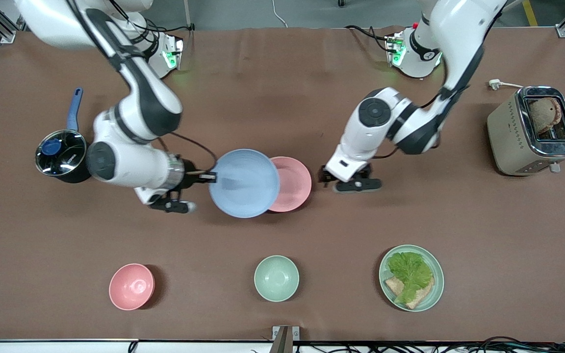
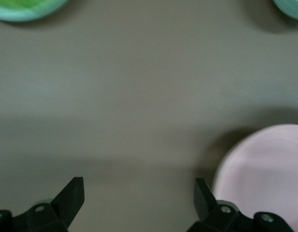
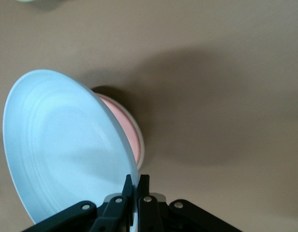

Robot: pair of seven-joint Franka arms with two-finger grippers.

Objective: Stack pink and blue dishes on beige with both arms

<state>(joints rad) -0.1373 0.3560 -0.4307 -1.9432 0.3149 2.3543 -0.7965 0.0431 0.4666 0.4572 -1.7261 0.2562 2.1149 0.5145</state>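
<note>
**blue plate held by one thin edge over the stack**

front view: the right end effector point(image 1: 210, 177) grips the blue plate point(image 1: 244, 183) by its rim and holds it in the air, partly over the pink plate point(image 1: 293, 183). the pink plate lies mid-desk; the beige plate is hidden, presumably beneath it. the left end effector point(image 1: 350, 180) hangs just beside the pink plate toward the left arm's end, in motion.

left wrist view: the left end effector point(image 2: 139, 195) is released, jaws wide, with the pink plate's edge point(image 2: 265, 174) close by one finger.

right wrist view: the right end effector point(image 3: 136, 187) is clenched on the blue plate's rim point(image 3: 67, 150), which tilts steeply above the pink plate point(image 3: 127, 128). with such a narrow pinch, the plate could pivot or slip. released while tilted or off-centre, it could land askew, slide off, or knock the pink plate.
</note>
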